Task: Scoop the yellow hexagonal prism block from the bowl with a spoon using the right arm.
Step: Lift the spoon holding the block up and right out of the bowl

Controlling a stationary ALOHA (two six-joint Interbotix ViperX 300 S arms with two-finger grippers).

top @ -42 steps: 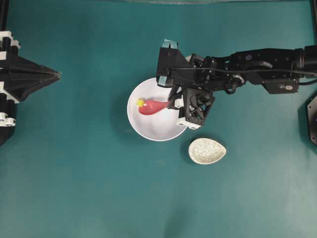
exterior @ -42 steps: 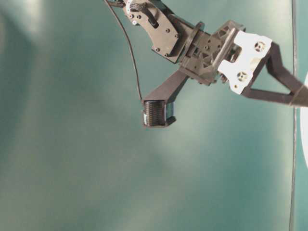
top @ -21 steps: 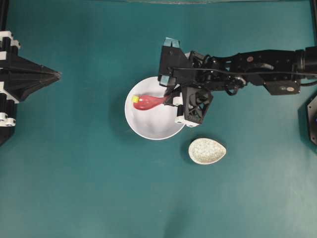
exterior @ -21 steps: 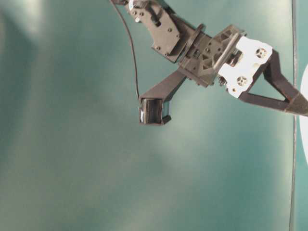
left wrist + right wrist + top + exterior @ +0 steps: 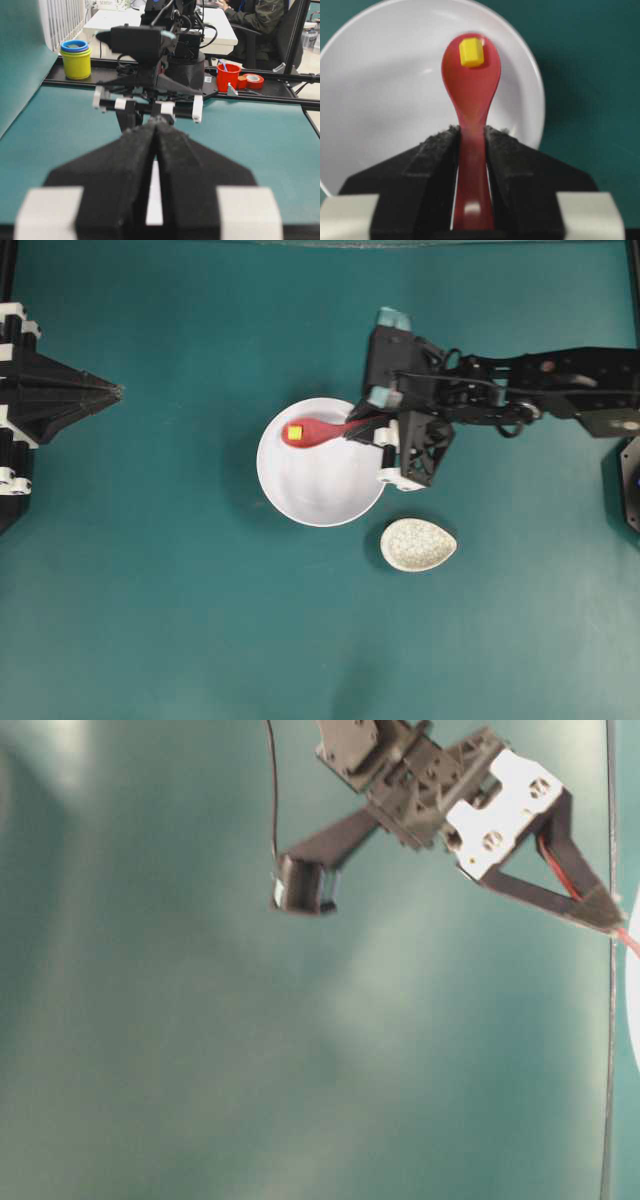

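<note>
Now the tiny bright yellow hexagonal block sits in the deep oval scoop of the glossy pink-red soup spoon, above the far inner side of the large round white bowl. The right tool is clamped on the spoon's handle, beside the bowl's rim. Well apart from the bowl, the left tool has its prongs pressed together, gripping nothing. A small speckled beige teardrop dish lies near the bowl on the teal table.

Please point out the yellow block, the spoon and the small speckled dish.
yellow block (image 5: 471, 52): right wrist view, top face.
spoon (image 5: 470, 85): right wrist view, scoop.
speckled dish (image 5: 418, 544): overhead view, middle of its inside.
</note>
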